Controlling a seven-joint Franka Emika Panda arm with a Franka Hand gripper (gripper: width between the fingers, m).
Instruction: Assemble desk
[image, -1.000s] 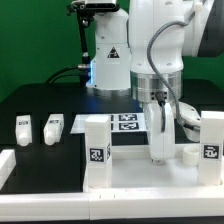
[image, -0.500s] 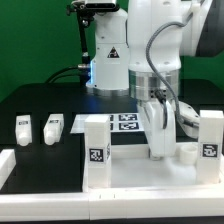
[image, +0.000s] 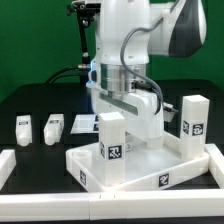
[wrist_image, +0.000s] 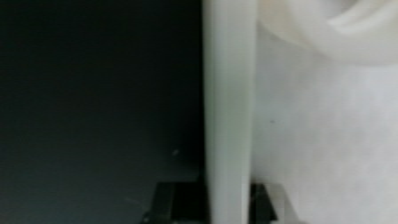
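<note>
The white desk tabletop lies on the black table, turned so that a corner faces the exterior camera. Two tagged legs stand upright on it: one at the near corner, one at the exterior view's right. My gripper reaches down to the slab behind the near leg, its tips partly hidden. In the wrist view the gripper has its dark fingers on either side of a white edge of the tabletop, shut on it. Two loose legs lie at the left.
The marker board lies behind the tabletop, partly covered. A white rail stands at the front left edge. The robot base rises at the back, with a green wall behind it.
The tabletop has turned from square-on to corner-on, carrying its two upright legs round. The arm has swung to the exterior view's left with it.
</note>
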